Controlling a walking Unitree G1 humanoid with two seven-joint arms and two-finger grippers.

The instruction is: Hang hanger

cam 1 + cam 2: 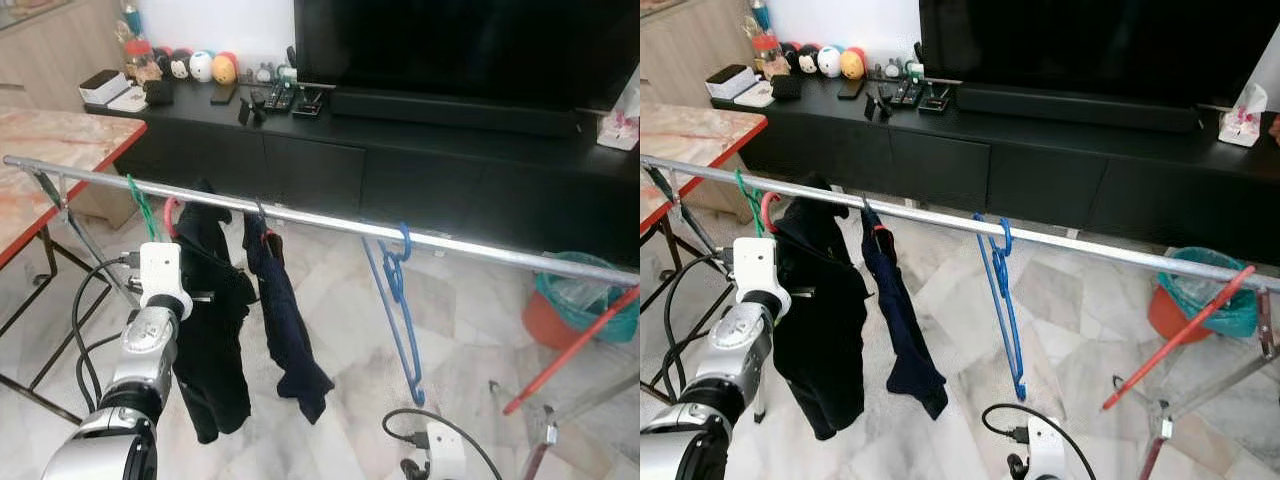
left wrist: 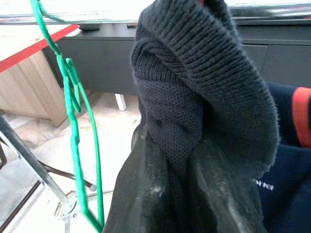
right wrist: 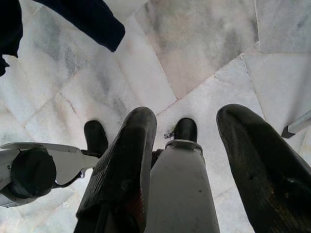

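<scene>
One thin green wire hanger [image 2: 73, 131] hangs long-axis vertical, hook up, beside the left gripper [image 2: 194, 194], fingers clenched on black knitted garment [image 2: 204, 97]; right gripper [image 3: 189, 160] spread.

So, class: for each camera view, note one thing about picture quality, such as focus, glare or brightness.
Left eye view: evenly lit, a little soft; the rail shines pale. Right eye view: the same. Left wrist view: the black garment is so close that its lower part blurs, though the knit above is crisp; the green hanger is clear. Right wrist view: bright marble floor, near fingers dark and soft.
</scene>
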